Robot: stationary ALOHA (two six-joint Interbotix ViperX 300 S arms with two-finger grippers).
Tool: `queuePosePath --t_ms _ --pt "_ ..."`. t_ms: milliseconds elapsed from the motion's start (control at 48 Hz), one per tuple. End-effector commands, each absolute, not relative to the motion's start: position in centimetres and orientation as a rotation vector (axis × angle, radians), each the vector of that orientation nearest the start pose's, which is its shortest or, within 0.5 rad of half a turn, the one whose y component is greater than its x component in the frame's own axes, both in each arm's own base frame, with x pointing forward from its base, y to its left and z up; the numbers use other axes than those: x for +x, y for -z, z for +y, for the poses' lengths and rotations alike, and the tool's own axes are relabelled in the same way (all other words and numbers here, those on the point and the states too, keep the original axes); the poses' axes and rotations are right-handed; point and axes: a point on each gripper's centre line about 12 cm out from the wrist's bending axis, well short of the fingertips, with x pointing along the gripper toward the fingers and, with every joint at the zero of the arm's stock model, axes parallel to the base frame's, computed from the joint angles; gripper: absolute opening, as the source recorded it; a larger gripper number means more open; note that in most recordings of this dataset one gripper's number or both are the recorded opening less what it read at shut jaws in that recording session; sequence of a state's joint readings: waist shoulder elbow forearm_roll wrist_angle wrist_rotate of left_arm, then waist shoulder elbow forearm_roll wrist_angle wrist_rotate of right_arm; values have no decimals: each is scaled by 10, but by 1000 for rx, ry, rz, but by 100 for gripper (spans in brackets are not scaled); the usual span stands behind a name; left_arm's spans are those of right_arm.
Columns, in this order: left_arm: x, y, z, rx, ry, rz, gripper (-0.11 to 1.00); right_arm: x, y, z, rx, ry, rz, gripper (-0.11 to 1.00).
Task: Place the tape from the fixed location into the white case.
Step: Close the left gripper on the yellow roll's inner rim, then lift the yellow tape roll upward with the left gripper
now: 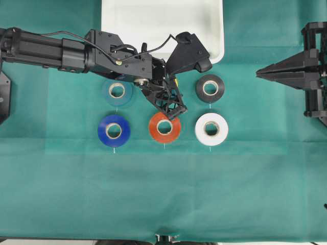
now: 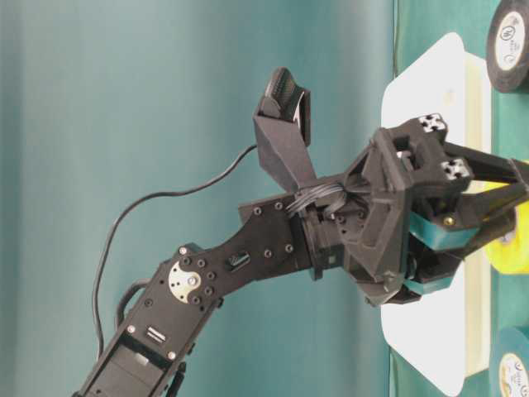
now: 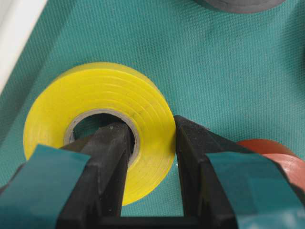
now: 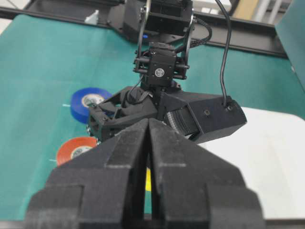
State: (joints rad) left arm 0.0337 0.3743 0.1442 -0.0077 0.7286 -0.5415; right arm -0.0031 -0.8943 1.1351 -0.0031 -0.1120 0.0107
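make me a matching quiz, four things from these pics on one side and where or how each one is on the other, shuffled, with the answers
Things
1. yellow tape
2. white tray
3. right gripper
4. black tape

Place or state
A. at the top edge of the overhead view, nothing visible in it
B. jaws shut, holding nothing
C. lying flat just above the white tape in the overhead view
D. wall pinched by the left gripper, one finger inside its core

Pairs: 1-D, 2-A, 3-B, 4-C
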Motion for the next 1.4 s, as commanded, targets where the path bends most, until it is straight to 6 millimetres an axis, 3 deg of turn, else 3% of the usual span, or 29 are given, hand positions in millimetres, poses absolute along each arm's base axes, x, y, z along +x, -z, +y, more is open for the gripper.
queuePosePath --t_ms 0,417,583,1375 --pt "469 -136 9 -499 -346 1177 24 214 -282 -1 9 5 110 0" --pt "470 -142 9 -496 -340 1162 24 214 -283 -1 11 3 109 0" --pt "468 -156 10 -495 -335 1141 24 215 -283 -1 11 3 107 0" --pt "447 -268 9 -425 -287 1134 24 214 -283 -1 12 4 112 0"
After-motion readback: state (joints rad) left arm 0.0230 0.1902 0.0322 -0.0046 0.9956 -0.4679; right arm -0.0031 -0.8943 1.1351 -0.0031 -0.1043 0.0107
